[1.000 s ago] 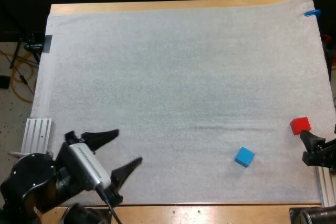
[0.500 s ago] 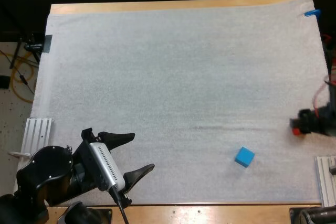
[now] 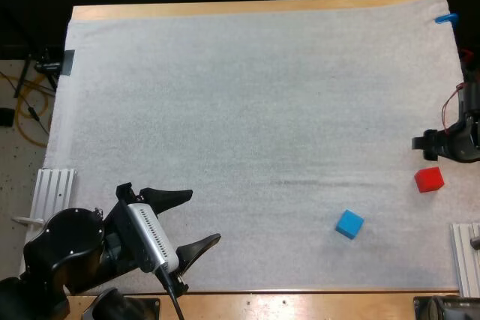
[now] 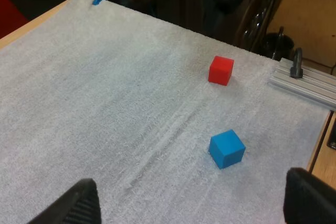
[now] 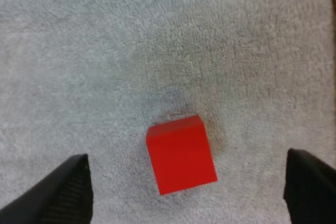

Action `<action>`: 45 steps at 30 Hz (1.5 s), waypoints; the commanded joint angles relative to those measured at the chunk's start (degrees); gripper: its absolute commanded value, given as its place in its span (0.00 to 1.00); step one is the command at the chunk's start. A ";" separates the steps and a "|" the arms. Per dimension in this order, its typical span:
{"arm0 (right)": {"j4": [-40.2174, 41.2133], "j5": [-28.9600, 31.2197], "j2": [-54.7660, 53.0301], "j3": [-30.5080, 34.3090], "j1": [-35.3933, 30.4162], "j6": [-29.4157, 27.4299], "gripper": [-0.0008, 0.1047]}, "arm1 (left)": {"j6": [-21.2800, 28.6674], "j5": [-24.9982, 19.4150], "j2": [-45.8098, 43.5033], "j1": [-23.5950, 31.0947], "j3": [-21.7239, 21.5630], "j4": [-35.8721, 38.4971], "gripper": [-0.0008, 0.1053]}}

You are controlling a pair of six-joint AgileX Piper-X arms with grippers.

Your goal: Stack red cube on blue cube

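High view cuts my right arm off at the edge, so the right gripper [image 3: 426, 145] is hard to read there. Its wrist view settles it: fingers [image 5: 63, 192] spread wide, only their tips in frame, holding nothing. One red cube [image 5: 181, 154] sits on the mat [image 3: 247, 95] between those tips, touching neither; from above it lies just beside the gripper. The left gripper [image 3: 204, 216] also stands wide apart and empty, its fingers clipped in its own view. One blue cube [image 3: 349, 224] lies well ahead of it, the red one beyond. Two cubes, apart.
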 commanded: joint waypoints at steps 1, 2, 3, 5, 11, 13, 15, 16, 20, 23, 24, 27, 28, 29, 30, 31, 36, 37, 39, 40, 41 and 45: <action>-1.28 -0.90 1.30 0.67 -0.42 -0.75 0.68 | 0.02 -0.49 0.06 -0.27 -0.37 -0.60 0.66; -2.36 -0.90 2.39 1.46 -0.56 -0.75 0.68 | 0.02 -0.49 0.06 -0.27 -0.37 -0.60 0.66; -3.29 -0.90 3.34 2.14 -0.54 -0.88 0.68 | 0.02 -0.49 0.06 -0.27 -0.37 -0.60 0.66; -4.65 -0.90 4.87 3.16 -0.54 -1.07 0.68 | 0.02 -0.49 0.06 -0.27 -0.37 -0.60 0.66; -6.64 -0.72 11.00 5.33 -0.54 -1.67 0.68 | 0.02 -0.49 0.06 -0.27 -0.37 -0.60 0.66; -6.73 -0.72 12.74 5.33 -0.54 -1.66 0.68 | 0.02 -0.49 0.06 -0.27 -0.37 -0.60 0.66; -6.74 -0.72 14.39 5.44 -0.54 -1.77 0.65 | 0.02 -0.49 0.06 -0.27 -0.37 -0.60 0.66; -6.74 -0.72 14.53 5.47 -0.54 -1.77 0.64 | 0.02 -0.49 0.06 -0.27 -0.37 -0.60 0.66; -6.74 -0.72 16.23 5.48 -0.54 -1.77 0.35 | 0.02 -0.49 0.06 -0.27 -0.37 -0.60 0.66; -6.74 -0.72 16.06 5.48 -0.54 -1.93 0.17 | 0.02 -0.49 0.06 -0.27 -0.37 0.66 0.66; -6.45 -0.72 15.78 5.48 -0.54 -1.86 0.12 | 0.02 -0.49 0.06 -0.27 -0.37 1.54 0.66; -6.02 -0.72 13.81 5.48 -0.36 -1.90 0.06 | 0.02 -0.49 0.06 -0.27 -0.37 3.86 0.66; -5.86 -0.60 13.39 5.48 -0.30 -1.80 0.06 | 0.02 -0.49 0.06 -0.27 -0.37 4.37 0.66; -5.57 -0.57 11.98 5.48 -0.19 -1.68 0.06 | 0.02 -0.35 0.06 -0.27 -0.37 4.77 0.66; -5.17 -0.55 10.61 5.48 0.09 -1.62 0.06 | 0.02 -0.34 0.06 -0.27 -0.37 5.02 0.66; -4.59 -0.37 9.36 5.48 0.42 -1.64 0.06 | 0.02 -0.35 0.06 -0.27 -0.37 5.02 0.66; -1.30 -0.24 0.67 5.48 4.78 -0.93 0.06 | 0.02 -0.35 0.06 -0.27 -0.37 5.43 0.66; -0.82 -0.24 0.01 5.48 5.61 -0.45 0.06 | 0.02 -0.35 0.06 -0.27 -0.37 5.87 0.66; 0.77 -0.24 -3.37 5.48 9.28 0.83 0.06 | 0.02 -0.51 0.06 -0.27 -0.19 7.14 0.66; 1.12 -0.24 -4.46 5.48 10.75 1.49 0.06 | 0.02 -0.51 0.06 -0.27 -0.17 7.32 0.66; 1.72 -0.24 -5.71 5.48 12.75 2.70 0.06 | 0.02 -0.51 0.06 -0.27 -0.07 7.89 0.66; 3.02 -0.24 -8.44 5.48 21.56 7.20 0.06 | 0.02 -0.51 0.06 -0.27 0.50 9.39 0.66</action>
